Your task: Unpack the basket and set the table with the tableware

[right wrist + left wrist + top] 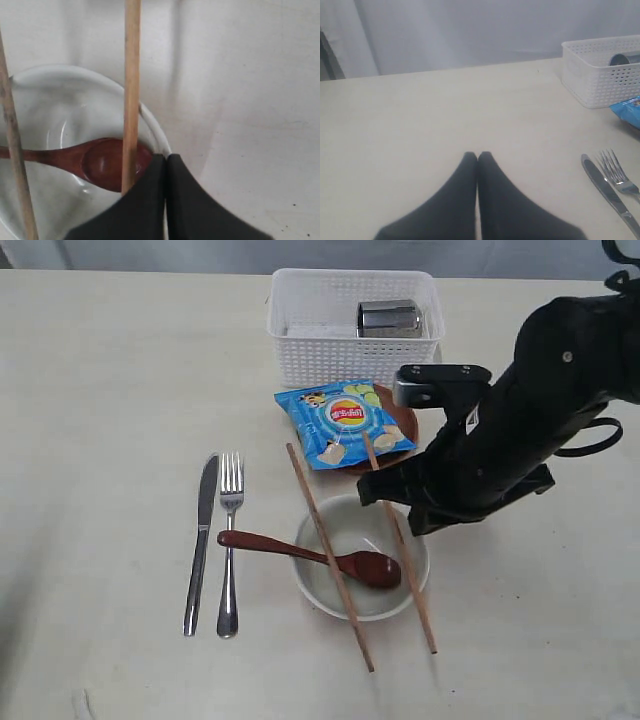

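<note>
The white basket (350,350) stands at the back of the table (100,390) with the steel cup (388,318) lying inside. In front, a blue chip bag (345,425) covers the brown plate (405,418). Knife (200,540) and fork (230,540) lie side by side. The red spoon (310,552) and two chopsticks (328,552) rest across the off-white bowl (360,605). My right gripper (166,157) is shut and empty, above the bowl's rim (150,120) beside one chopstick (131,75) and the spoon's head (100,162). My left gripper (478,155) is shut over bare tabletop.
The right arm (520,430) hangs over the table's right half, hiding part of the plate and a stretch of one chopstick. In the left wrist view the basket (600,80), knife (605,190) and fork (617,175) lie off to one side.
</note>
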`<state>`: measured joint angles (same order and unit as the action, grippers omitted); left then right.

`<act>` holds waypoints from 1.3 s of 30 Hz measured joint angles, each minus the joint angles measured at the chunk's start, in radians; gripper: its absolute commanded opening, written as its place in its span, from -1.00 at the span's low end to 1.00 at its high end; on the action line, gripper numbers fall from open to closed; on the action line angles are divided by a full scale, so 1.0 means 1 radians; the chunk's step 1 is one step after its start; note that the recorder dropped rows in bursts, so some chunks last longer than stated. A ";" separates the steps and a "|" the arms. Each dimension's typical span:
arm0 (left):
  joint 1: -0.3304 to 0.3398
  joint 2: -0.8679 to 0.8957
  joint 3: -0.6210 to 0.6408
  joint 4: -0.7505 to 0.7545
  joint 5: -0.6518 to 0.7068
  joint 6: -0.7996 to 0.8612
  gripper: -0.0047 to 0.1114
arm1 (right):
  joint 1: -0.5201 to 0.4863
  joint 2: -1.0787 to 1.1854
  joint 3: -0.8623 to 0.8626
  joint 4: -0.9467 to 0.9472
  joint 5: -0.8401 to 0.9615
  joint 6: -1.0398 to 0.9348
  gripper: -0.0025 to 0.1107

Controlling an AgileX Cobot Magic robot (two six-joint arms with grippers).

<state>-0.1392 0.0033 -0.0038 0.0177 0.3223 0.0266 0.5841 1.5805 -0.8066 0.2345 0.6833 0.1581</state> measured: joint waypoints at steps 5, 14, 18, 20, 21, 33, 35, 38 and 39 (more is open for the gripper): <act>0.000 0.000 0.000 0.000 0.000 0.000 -0.92 | 0.055 0.000 0.000 0.005 0.000 -0.008 -0.96; 0.000 0.000 0.000 0.000 0.000 0.000 -0.92 | 0.067 0.000 -0.002 0.007 0.000 -0.008 -0.96; 0.000 0.000 0.000 0.000 0.000 0.000 -0.92 | 0.067 0.000 -0.024 0.003 -0.002 -0.008 -0.96; 0.000 0.000 0.000 0.000 0.000 0.000 -0.92 | 0.067 0.000 -0.033 0.003 -0.020 -0.008 -0.96; 0.000 0.000 0.000 0.000 0.000 0.000 -0.92 | 0.067 0.000 -0.035 0.003 -0.032 -0.008 -0.96; 0.000 0.000 0.000 0.000 0.000 0.000 -0.92 | 0.076 0.005 -0.137 -0.018 0.018 -0.009 -0.96; 0.000 0.000 0.000 0.000 0.000 0.000 -0.92 | 0.095 0.005 -0.187 -0.020 0.065 -0.016 -0.96; 0.000 0.000 0.000 0.000 0.000 0.000 -0.92 | 0.144 0.005 -0.253 -0.020 0.134 -0.017 -0.83; 0.000 0.000 0.000 0.000 0.000 0.000 -0.92 | 0.160 0.006 -0.268 -0.020 0.155 -0.020 -0.73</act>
<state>-0.1392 0.0033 -0.0038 0.0177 0.3223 0.0266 0.7445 1.5866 -1.0750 0.2149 0.8383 0.1384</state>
